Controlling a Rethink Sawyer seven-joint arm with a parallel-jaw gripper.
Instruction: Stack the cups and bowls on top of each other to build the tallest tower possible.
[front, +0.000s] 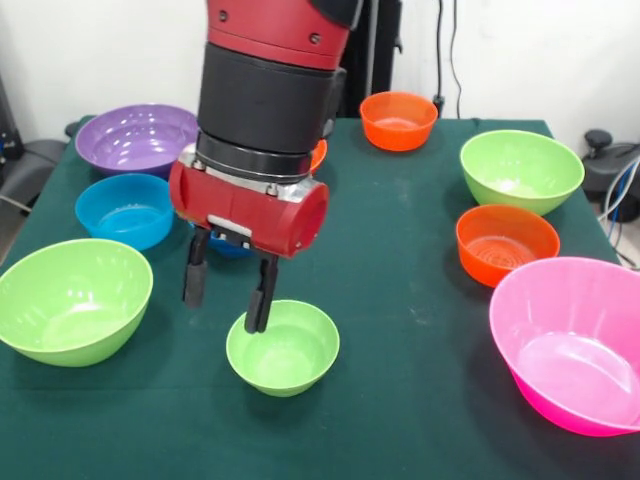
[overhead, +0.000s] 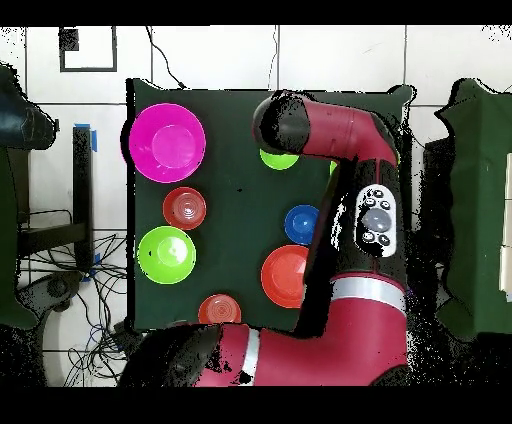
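A red and black robot arm's end effector (front: 229, 290) hangs with fingers spread, one finger (front: 263, 294) well above the rim of a small lime green bowl (front: 284, 348) near the front of the green counter (front: 400, 400). Other bowls sit scattered, unstacked.

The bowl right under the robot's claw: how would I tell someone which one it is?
Follow the red arm down to its gripper. One finger hangs over the rim of a small lime green bowl near the table's front edge. The other green bowls are bigger and sit out at the sides.
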